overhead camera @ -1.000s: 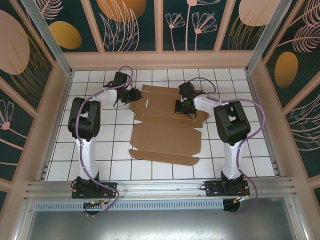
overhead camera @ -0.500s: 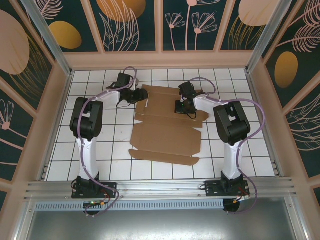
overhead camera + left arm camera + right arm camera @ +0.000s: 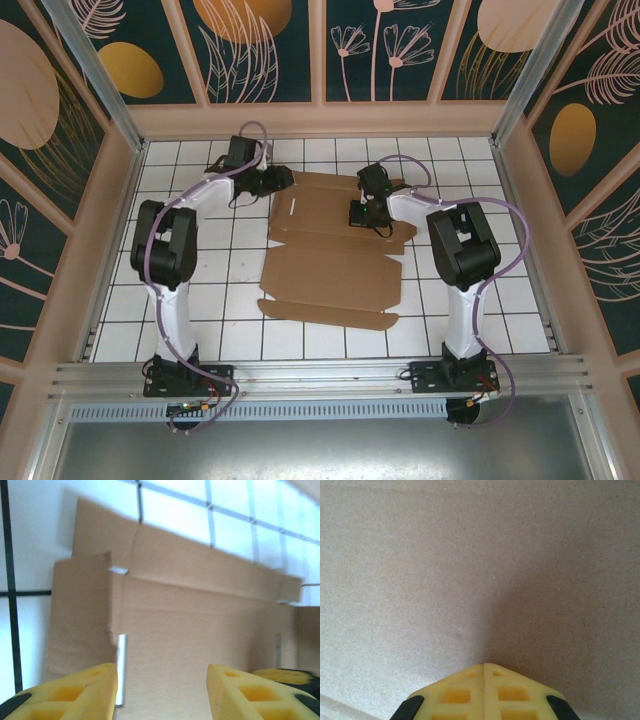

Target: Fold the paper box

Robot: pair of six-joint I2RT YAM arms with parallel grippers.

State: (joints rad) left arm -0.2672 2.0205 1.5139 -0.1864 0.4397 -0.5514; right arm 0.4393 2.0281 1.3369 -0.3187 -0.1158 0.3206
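The paper box (image 3: 330,270) is a flat brown die-cut cardboard sheet with flaps, lying in the middle of the white tiled table. My left gripper (image 3: 278,181) hovers over the sheet's far left corner. In the left wrist view its yellow fingers stand apart, the left gripper (image 3: 162,690) open above the cardboard (image 3: 200,625), with a narrow slot (image 3: 121,670) beside the left finger. My right gripper (image 3: 362,213) rests on the sheet's far right part. In the right wrist view the right gripper (image 3: 484,666) is shut, with its tip against bare cardboard (image 3: 470,555).
White tiles (image 3: 200,290) lie bare to the left and right of the sheet. Wooden frame walls (image 3: 320,118) enclose the table on three sides. An aluminium rail (image 3: 320,375) with both arm bases runs along the near edge.
My left gripper has swung right and toward the far wall, over the sheet's far left corner, and its jaws opened a little wider. The right arm has not moved.
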